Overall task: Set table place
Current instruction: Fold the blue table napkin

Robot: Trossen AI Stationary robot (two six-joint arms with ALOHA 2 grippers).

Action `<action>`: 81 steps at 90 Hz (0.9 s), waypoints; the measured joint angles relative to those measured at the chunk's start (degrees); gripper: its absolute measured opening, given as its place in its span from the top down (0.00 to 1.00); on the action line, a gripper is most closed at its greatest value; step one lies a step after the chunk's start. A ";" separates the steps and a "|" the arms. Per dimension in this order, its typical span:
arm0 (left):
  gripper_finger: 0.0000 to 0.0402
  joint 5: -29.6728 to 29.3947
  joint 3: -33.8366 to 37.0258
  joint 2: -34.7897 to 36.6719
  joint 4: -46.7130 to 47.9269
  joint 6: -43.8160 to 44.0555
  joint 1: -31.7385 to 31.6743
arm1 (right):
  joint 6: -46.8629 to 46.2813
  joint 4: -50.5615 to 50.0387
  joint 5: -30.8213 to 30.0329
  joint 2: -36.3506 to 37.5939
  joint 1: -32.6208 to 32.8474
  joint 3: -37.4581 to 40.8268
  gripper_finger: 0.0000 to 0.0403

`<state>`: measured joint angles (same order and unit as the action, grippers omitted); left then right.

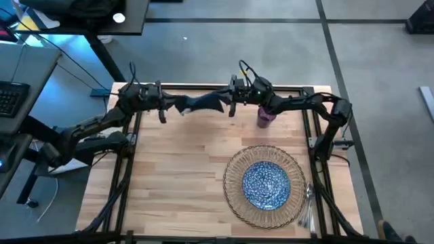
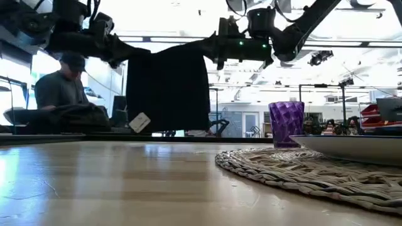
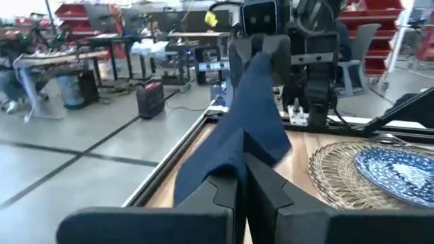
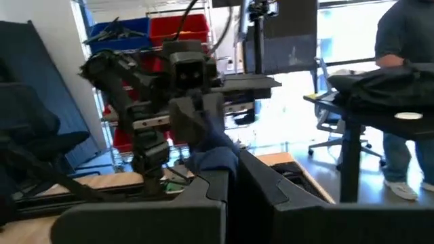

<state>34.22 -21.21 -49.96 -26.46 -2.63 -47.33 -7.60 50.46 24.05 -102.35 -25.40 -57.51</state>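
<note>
A dark navy cloth napkin [image 1: 199, 103] hangs stretched between my two grippers above the far part of the table [image 1: 176, 169]. My left gripper [image 1: 165, 107] is shut on its left end, my right gripper [image 1: 230, 102] on its right end. In the low view the napkin [image 2: 168, 85] hangs down as a dark sheet, clear of the tabletop. The speckled blue-white plate [image 1: 266, 183] rests on the round wicker mat [image 1: 234, 191] near the right front. A purple cup [image 1: 265, 116] stands upright behind the mat. Silver cutlery [image 1: 307, 203] lies right of the mat. My left gripper pinches the napkin's left top end [image 3: 229, 171] between its two fingers, coming level from the table's left. The cloth runs away toward the other gripper and hangs clear of the table. My right gripper pinches the napkin's right top end [image 4: 218, 161] between its two fingers, coming level from the table's right. The cloth spans to the left gripper, sagging a little, lifted clear.
The table's black rail frame [image 1: 217, 87] runs along the far edge under the grippers. Bare wood lies left of the mat and at the front left. A person [image 2: 59, 85] stands beyond the table, at a desk.
</note>
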 joint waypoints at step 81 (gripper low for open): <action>1.00 -3.05 1.51 1.95 -1.62 -0.32 -1.58 | 3.53 -1.92 0.44 -3.96 -1.47 -3.02 1.00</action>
<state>31.16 -19.71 -48.01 -28.08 -2.96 -48.91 -4.07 48.54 24.49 -106.30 -26.87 -60.54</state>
